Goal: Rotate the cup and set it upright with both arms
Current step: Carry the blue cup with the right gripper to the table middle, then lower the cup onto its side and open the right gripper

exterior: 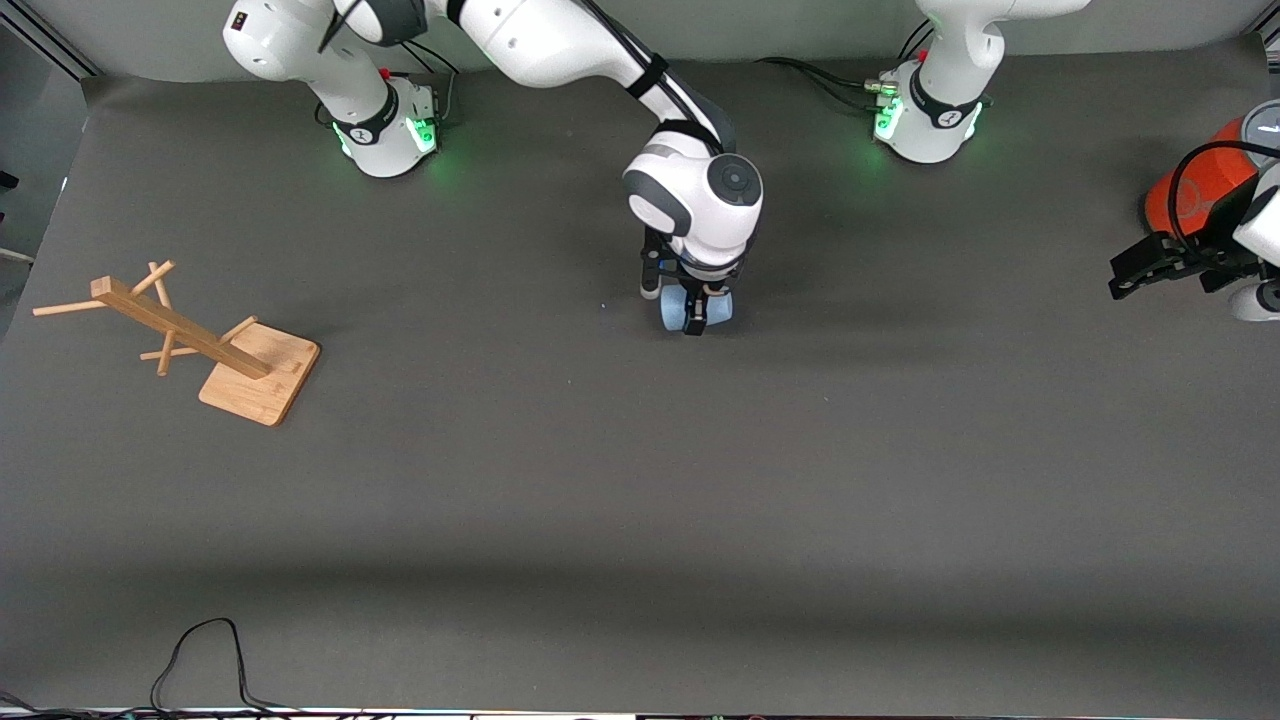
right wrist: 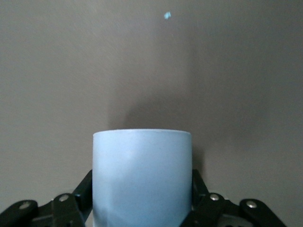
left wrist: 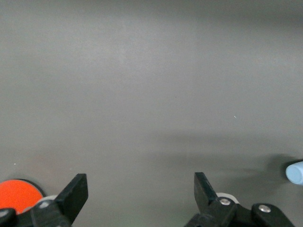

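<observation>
The pale-blue cup (exterior: 718, 306) is at the middle of the table, low at the mat, and seems to lie on its side. My right gripper (exterior: 697, 312) reaches down onto it from above. In the right wrist view the cup (right wrist: 142, 179) fills the gap between the black fingers (right wrist: 81, 191), which press on both its sides. My left gripper (exterior: 1128, 278) waits open and empty over the left arm's end of the table. In the left wrist view it (left wrist: 141, 191) is over bare mat, and the cup (left wrist: 296, 172) shows small at the edge.
A large orange-red canister (exterior: 1195, 185) with a grey top stands beside the left gripper and also shows in the left wrist view (left wrist: 16, 195). A wooden rack (exterior: 200, 340) stands upright at the right arm's end. A black cable (exterior: 200, 655) loops at the table's near edge.
</observation>
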Controlling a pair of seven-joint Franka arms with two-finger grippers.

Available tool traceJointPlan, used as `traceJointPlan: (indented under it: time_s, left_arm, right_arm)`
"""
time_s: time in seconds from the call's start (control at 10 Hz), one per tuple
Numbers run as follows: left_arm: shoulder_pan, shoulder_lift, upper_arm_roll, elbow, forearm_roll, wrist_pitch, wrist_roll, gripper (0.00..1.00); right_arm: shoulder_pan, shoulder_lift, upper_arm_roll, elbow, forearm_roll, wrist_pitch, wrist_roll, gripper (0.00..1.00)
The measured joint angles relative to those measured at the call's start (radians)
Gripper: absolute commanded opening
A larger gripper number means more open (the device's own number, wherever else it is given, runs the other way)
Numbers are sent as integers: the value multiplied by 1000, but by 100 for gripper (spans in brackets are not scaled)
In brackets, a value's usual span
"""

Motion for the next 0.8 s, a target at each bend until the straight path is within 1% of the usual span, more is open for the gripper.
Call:
traceJointPlan:
  time_s: [0.1, 0.2, 0.3, 0.4, 0.8]
  left_arm:
    - [0, 2, 0, 0, 0, 1, 0, 100]
    - [0, 2, 0, 0, 0, 1, 0, 100]
    - [0, 2, 0, 0, 0, 1, 0, 100]
    - [0, 2, 0, 0, 0, 1, 0, 100]
    - [0, 2, 0, 0, 0, 1, 0, 100]
  right_arm:
    - [5, 13, -2, 12, 0, 7, 0, 70]
    - [6, 19, -2, 20, 0, 6, 0, 77]
    - [6, 19, -2, 20, 0, 6, 0, 87]
    - [6, 19, -2, 19, 0, 6, 0, 100]
    - [6, 38, -11, 29, 0, 11, 0, 100]
